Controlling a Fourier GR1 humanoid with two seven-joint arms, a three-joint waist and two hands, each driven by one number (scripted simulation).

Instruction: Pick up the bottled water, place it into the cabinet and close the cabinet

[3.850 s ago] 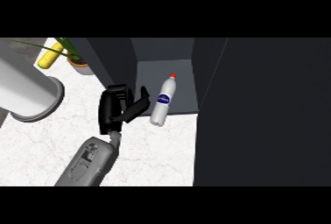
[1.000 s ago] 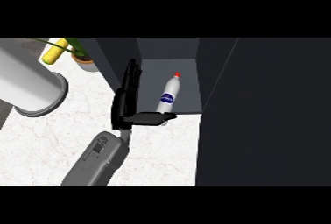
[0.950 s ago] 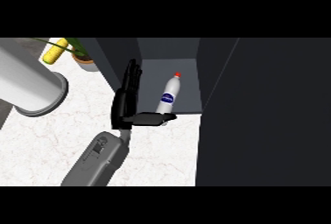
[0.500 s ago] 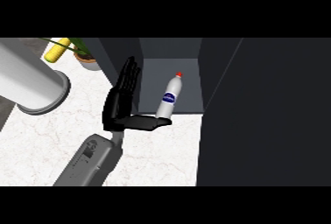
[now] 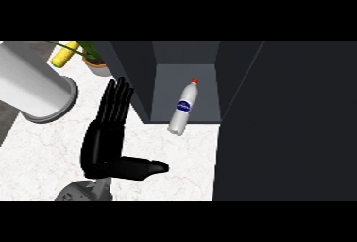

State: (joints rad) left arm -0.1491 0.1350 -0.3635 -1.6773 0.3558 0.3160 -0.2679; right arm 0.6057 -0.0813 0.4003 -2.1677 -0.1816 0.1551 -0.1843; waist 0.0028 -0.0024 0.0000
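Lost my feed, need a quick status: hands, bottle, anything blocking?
Left hand open, off the bottle, fingers straight. Right hand not in view. Bottled water lying partly inside the cabinet. Door not yet closed, bottle's base blocking.

Bare white marble counter (image 5: 181,160) open before the dark grey cabinet (image 5: 182,80), its opening partly occupied by the clear plastic water bottle (image 5: 182,108), large dark door panel (image 5: 286,123) bounding the right, white cylinder (image 5: 31,85) bounding the left

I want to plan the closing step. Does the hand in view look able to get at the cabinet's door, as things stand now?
Probably yes. The open hand is clear of the bottled water partly in the cabinet. The dark door stands to its right, with bare counter and the bottle's base between them.
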